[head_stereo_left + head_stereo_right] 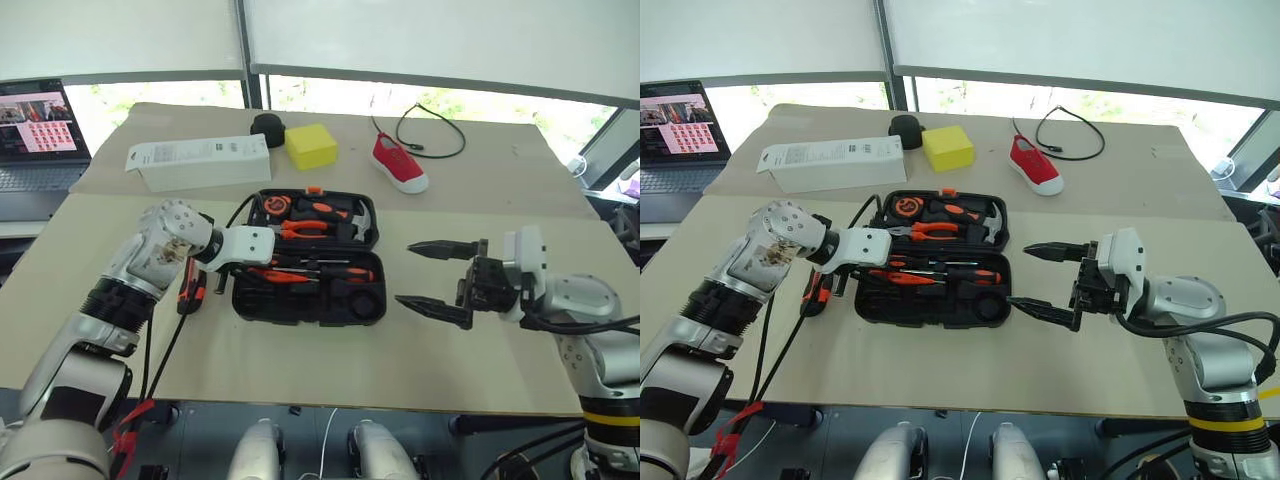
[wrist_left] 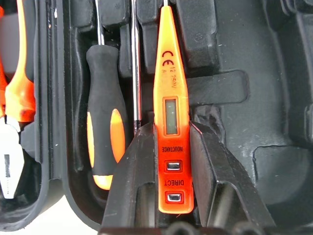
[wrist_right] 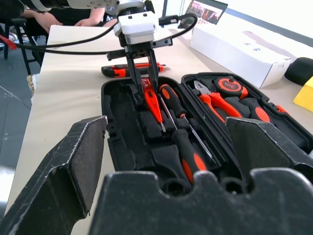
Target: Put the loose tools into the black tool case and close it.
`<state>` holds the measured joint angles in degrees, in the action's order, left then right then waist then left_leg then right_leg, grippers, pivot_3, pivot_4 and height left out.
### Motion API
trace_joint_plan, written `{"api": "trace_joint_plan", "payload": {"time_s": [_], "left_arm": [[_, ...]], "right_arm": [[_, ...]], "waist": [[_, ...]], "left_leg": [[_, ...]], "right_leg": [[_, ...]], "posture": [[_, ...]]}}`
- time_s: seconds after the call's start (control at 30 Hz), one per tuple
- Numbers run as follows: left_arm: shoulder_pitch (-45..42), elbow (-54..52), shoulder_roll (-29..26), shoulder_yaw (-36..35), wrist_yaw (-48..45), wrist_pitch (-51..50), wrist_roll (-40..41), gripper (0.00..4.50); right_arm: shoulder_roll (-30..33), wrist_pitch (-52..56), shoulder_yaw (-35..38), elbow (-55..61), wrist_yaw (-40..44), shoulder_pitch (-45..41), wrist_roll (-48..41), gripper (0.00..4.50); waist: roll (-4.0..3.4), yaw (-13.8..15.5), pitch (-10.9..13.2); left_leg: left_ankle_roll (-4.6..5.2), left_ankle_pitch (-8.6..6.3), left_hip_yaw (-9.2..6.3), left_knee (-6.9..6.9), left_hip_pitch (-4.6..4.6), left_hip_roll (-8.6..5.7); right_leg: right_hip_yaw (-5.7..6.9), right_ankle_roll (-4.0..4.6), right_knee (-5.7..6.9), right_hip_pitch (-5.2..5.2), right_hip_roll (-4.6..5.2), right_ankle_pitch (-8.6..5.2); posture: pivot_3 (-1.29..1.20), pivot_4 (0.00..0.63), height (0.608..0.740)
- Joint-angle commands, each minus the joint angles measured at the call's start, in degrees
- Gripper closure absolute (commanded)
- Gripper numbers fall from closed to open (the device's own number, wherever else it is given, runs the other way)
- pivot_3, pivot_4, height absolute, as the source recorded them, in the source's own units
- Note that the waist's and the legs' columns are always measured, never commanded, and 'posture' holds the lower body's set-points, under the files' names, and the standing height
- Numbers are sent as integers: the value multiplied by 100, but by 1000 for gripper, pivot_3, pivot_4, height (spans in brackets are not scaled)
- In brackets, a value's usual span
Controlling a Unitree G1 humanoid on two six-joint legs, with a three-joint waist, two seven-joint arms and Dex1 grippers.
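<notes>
The black tool case [image 1: 300, 318] lies open in the middle of the table. My left gripper [image 2: 171, 128] is shut on the orange tester pen [image 2: 169, 98] and holds it tip-forward just over the case's near half [image 3: 122, 142]. Beside the pen, two screwdrivers with orange-black handles [image 3: 168, 95] [image 3: 188, 156] rest in their slots. The black-orange utility knife [image 1: 190, 288] lies on the table left of the case, under my left arm. My right gripper [image 1: 405, 272] hangs open and holds nothing, right of the case, with its fingers pointing at it.
The case's far half holds orange-handled pliers [image 1: 303, 229], a hammer [image 1: 352, 218] and a round tape measure [image 1: 276, 205]. Behind it lie a long white box [image 1: 200, 160], a yellow block [image 1: 311, 146], a round black object [image 1: 267, 124], a red shoe [image 1: 399, 162] and a cable [image 1: 432, 130]. A laptop [image 1: 35, 130] sits far left.
</notes>
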<state>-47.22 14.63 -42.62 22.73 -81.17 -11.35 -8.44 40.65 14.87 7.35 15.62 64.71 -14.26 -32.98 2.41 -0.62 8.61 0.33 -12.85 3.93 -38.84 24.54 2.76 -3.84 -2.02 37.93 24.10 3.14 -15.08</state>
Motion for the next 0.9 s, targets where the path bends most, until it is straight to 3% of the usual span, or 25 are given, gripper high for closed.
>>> {"api": "trace_joint_plan", "payload": {"time_s": [0.03,0.07,0.23,0.5,0.63,0.67,0.8,0.83,0.9], "left_arm": [[189,-188,12,-67,-227,-237,271,3529],[189,-174,28,-144,-206,-233,343,3030],[104,24,141,-643,-63,200,825,1455],[132,-51,-22,-1306,-423,37,1732,1455],[407,117,148,-1490,-349,491,1947,2332],[506,95,215,-1526,-323,505,2031,2906],[939,130,472,-1567,-144,778,2083,4202],[1019,160,497,-1541,-92,893,2010,4438],[1164,247,557,-1485,28,1060,1886,4438]], "right_arm": [[-43,3,23,53,-17,-161,-116,0],[-56,5,12,40,-16,-181,-109,0],[-79,17,-19,14,-2,-221,-101,0],[-50,18,-23,-57,28,-224,-112,0],[-85,-2,-22,-87,-1,-201,-105,0],[-97,-13,-19,-84,-12,-186,-104,0],[-178,-95,5,-68,-94,-176,-81,0],[-194,-100,10,-62,-108,-178,-78,0],[-216,-94,16,-44,-130,-176,-72,0]], "waist": [[0,-10,0],[0,-9,0],[0,-4,0],[0,-6,0],[0,-5,0],[0,-4,0],[1,6,0],[0,2,1],[0,1,0]], "left_leg": [[0,0,-1,0,0,0],[0,0,-3,0,0,1],[0,0,-4,-2,4,0],[0,0,-6,-8,7,0],[0,0,-6,-9,6,0],[0,0,-6,-9,6,0],[0,0,-7,-12,7,0],[0,0,-7,-13,7,0],[0,0,-7,-13,8,0]], "right_leg": [[0,0,0,0,0,0],[0,0,1,1,0,0],[1,0,1,2,1,0],[3,0,7,4,1,0],[3,0,7,2,2,0],[3,0,8,2,2,0],[5,0,9,1,4,0],[5,0,9,1,4,0],[5,0,11,3,3,0]], "posture": [[0,150,740],[0,150,740],[0,150,740],[0,150,740],[0,150,740],[0,150,740],[0,150,740],[0,150,740],[0,150,740]]}}
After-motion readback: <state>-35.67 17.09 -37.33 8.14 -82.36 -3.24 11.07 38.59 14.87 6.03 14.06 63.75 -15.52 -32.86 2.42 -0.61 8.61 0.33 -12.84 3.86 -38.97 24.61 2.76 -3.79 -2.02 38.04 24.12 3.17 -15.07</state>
